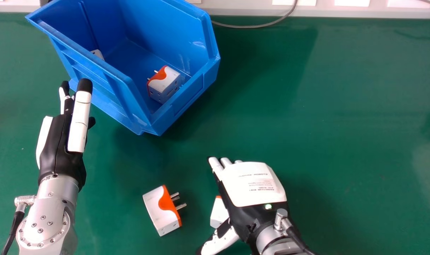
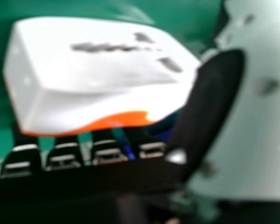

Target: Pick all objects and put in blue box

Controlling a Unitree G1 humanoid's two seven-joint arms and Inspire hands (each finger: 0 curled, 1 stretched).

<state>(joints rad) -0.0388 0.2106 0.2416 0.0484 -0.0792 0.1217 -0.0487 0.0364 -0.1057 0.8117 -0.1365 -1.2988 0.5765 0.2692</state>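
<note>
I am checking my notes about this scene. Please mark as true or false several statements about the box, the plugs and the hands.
A white-and-orange plug lies inside the blue box. True.
The left hand grips a plug. False: its fingers are straight, holding nothing.
The uncovered plug outside the box points its prongs at the left hand. False: they point away.
The right hand partly hides another plug in the head view. True.
</note>
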